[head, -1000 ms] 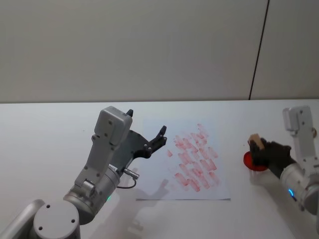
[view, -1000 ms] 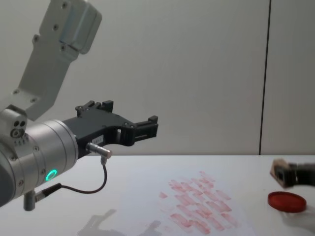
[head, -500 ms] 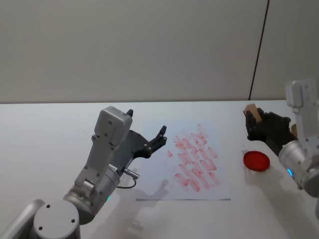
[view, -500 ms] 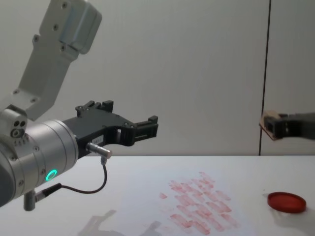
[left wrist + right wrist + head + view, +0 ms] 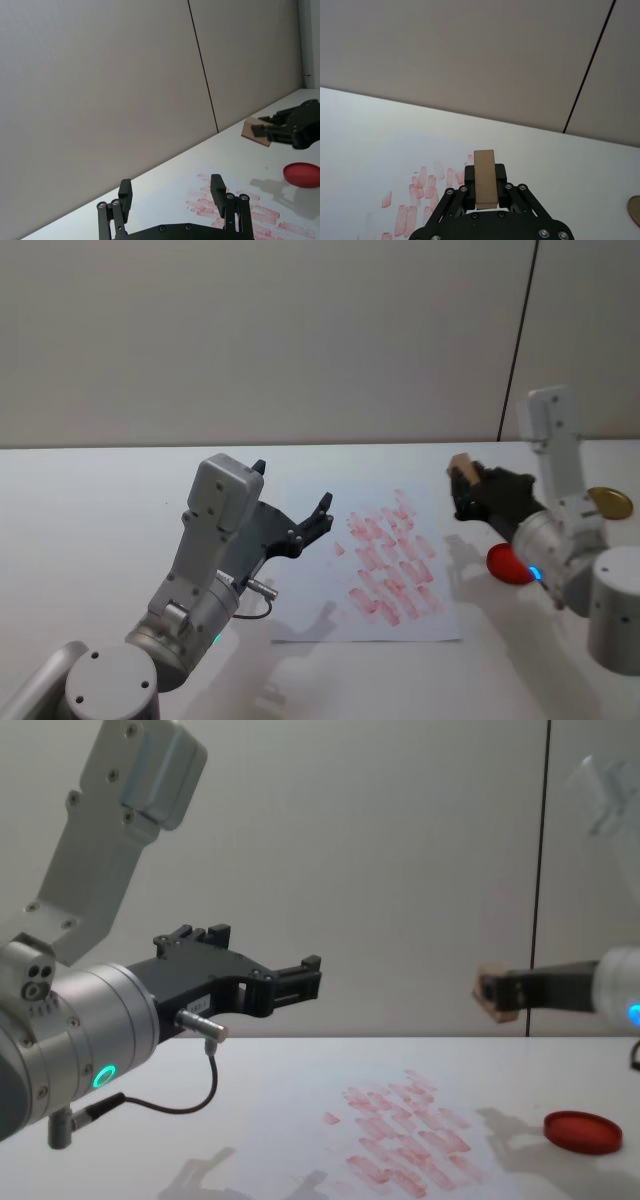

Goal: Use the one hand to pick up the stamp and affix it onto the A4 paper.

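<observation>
Pale grey wall (image 5: pixel 250 340) with one dark vertical seam (image 5: pixel 515 350) backs your white desk (image 5: pixel 90 500). On the desk, roughly in the middle before you, the A4 paper (image 5: pixel 385 560) lies flat, its right part covered in rows of small red prints. To the right of the sheet and apart from it you have the round red ink pad (image 5: pixel 502 562), partly hidden in the head view by the right arm.

Your right claw (image 5: pixel 467 483), on the rounded white-grey arm with the blue light, hangs in the air well clear of the desk and points left toward the paper. It is closed on the stamp (image 5: pixel 461 462). The two black fingers clamp the tan wooden block on its long sides, and one end sticks out past the fingertips. In the head view the stamp sits over the gap between ink pad and paper, near the sheet's far right corner. In the chest view it floats high over the desk, left of the ink pad and about above the paper's right edge. The stamp does not touch the paper.

Your left claw (image 5: pixel 293 487), on the large grey arm with the green light, is held in the air over the left part of the paper, its fingers spread wide and empty.
</observation>
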Controlling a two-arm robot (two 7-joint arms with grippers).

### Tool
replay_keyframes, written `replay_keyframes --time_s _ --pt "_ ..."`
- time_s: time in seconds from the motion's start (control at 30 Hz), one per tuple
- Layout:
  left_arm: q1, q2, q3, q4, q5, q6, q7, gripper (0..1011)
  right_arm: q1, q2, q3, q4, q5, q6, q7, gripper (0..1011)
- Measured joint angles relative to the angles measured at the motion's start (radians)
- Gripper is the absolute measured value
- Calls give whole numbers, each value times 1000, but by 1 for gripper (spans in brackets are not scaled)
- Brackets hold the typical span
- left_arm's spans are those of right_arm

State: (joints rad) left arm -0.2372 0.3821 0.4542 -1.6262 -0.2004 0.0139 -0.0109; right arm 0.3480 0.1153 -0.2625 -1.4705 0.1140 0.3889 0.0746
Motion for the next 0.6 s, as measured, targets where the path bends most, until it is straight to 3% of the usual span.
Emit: replay_keyframes --time_s 0.27,0.4,0.57,0.6 --pt "0 0 0 0 0 0 0 993 70 -53 -22 120 -11 52 -4 226" --pt "0 0 0 0 0 0 0 993 113 -84 -33 200 -13 78 -16 227" --pt "0 0 0 0 0 0 0 993 196 -135 -46 356 -11 99 -48 226" --pt "0 0 0 0 0 0 0 993 196 -135 -46 356 -11 99 -48 226"
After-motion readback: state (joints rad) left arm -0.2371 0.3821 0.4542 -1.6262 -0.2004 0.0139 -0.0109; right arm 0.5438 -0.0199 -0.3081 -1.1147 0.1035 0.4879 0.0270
